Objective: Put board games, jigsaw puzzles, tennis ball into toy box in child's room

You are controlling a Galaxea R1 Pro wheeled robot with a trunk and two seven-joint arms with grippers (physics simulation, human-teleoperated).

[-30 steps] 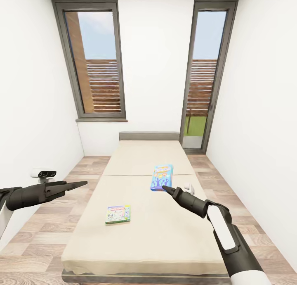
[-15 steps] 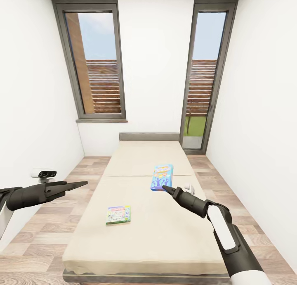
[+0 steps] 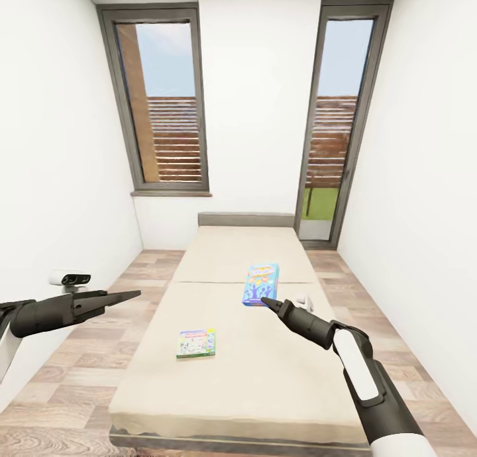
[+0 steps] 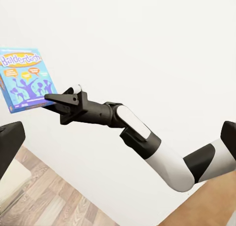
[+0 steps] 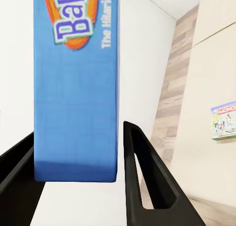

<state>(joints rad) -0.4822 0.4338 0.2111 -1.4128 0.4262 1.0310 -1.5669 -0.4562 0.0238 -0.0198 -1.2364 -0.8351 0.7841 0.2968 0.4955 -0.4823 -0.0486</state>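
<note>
Blue board game (image 3: 261, 284), "Balderdash" on the cover, was held at its near end in right gripper (image 3: 267, 303), box lifted w/ cover facing head cam, over far half of bed (image 3: 265, 371). Right wrist view: box (image 5: 76, 83) sat betw. the two black fingers (image 5: 142, 177), jaws closed onto it. Left wrist view: same box (image 4: 24, 78) at tip of right gripper (image 4: 53, 99), against white wall. Green-and-white Monopoly game (image 3: 196, 343) lay flat on bed, below and to left side of right gripper, well apart from it; also seen in right wrist view (image 5: 224, 120). Left gripper (image 3: 132, 294) hung out over wood floor (image 3: 86, 371) left of bed, fingers wide apart, nothing in them. Beyond bed: window (image 3: 162, 106) and glass door (image 3: 334, 126) in far wall.
</note>
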